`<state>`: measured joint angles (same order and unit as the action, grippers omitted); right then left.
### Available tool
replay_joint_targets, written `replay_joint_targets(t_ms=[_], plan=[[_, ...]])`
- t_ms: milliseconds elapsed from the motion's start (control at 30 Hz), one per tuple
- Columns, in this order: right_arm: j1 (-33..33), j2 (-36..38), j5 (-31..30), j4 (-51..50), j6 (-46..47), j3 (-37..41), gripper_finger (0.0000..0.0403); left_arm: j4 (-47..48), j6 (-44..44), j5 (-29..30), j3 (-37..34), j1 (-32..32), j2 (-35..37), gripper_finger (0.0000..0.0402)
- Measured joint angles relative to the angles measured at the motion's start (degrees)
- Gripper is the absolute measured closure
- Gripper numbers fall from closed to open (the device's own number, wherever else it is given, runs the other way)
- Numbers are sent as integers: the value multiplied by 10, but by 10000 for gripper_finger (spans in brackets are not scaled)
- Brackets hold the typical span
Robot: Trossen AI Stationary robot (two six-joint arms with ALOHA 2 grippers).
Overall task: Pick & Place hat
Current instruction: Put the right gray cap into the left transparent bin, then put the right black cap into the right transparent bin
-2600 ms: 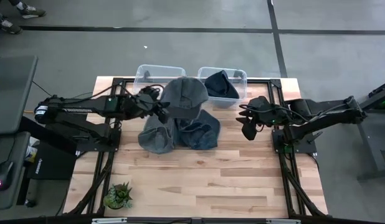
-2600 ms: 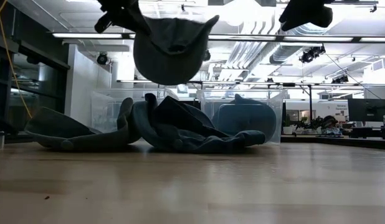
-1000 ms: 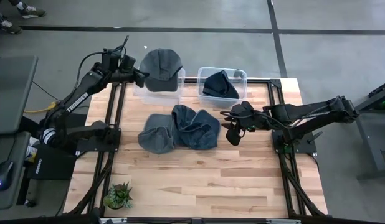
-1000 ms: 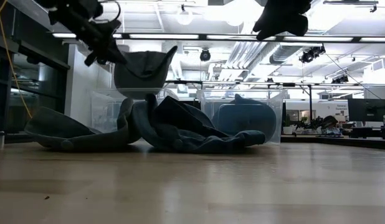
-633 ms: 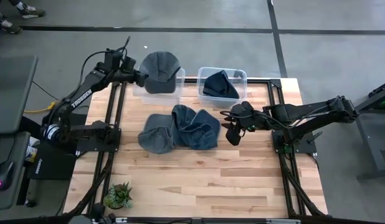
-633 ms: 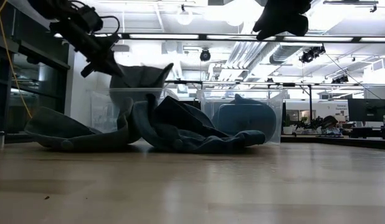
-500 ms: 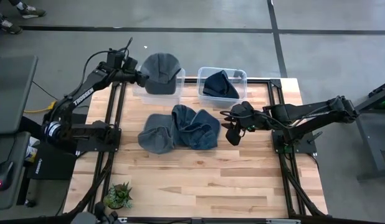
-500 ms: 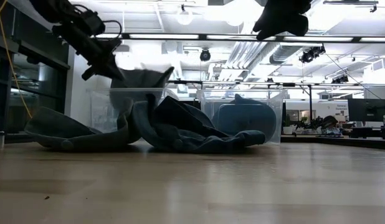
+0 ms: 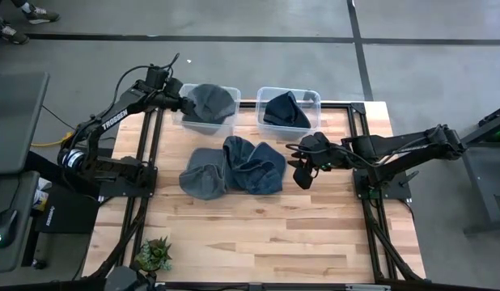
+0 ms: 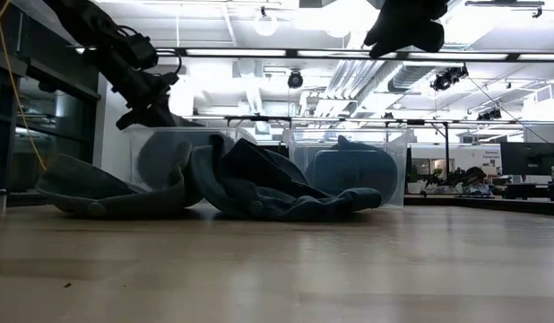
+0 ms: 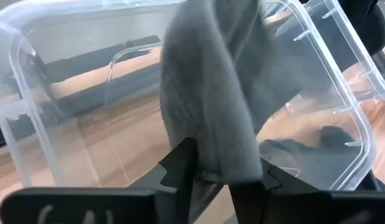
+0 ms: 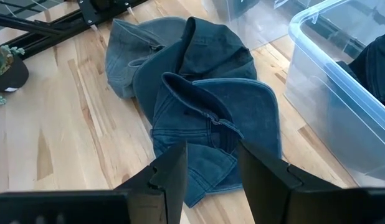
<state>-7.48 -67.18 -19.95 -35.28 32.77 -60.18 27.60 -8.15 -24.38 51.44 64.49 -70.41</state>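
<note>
The wooden surface [image 9: 258, 234] carries two clear bins along its far edge and a heap of hats in the middle. The left bin [image 9: 188, 122] holds the grey hat [image 9: 208, 101], which droops down inside it; the right bin [image 9: 308, 95] holds a dark hat [image 9: 284, 110]. Three hats [image 9: 231, 167] lie overlapped between the arms. The left hand [image 11: 225, 178] sits at the left bin's rim, its fingers on either side of the grey hat's fabric, though whether they clamp it I cannot tell. The right hand [image 9: 299, 170] hovers just beside the heap, parted and holding nothing.
</note>
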Motion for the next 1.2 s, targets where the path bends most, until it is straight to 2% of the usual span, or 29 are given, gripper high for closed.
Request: replay_joint_targets(t_ms=[367, 600, 933, 1067, 1200], plan=[[0, 0, 10, 0, -2, 0, 268, -6, 2, 9, 0, 0, 0, 263], [0, 0, 20, 0, -3, 0, 268, -11, -27, 23, 0, 0, 5, 230], [0, 0, 39, -1, -7, 0, 268, -26, -31, 79, 0, 0, 59, 227], [0, 0, 41, -1, -7, 0, 268, -20, -44, 79, 0, 0, 90, 227], [0, 0, 66, -2, -34, 1, 268, -17, -53, 51, 0, 0, 122, 227]])
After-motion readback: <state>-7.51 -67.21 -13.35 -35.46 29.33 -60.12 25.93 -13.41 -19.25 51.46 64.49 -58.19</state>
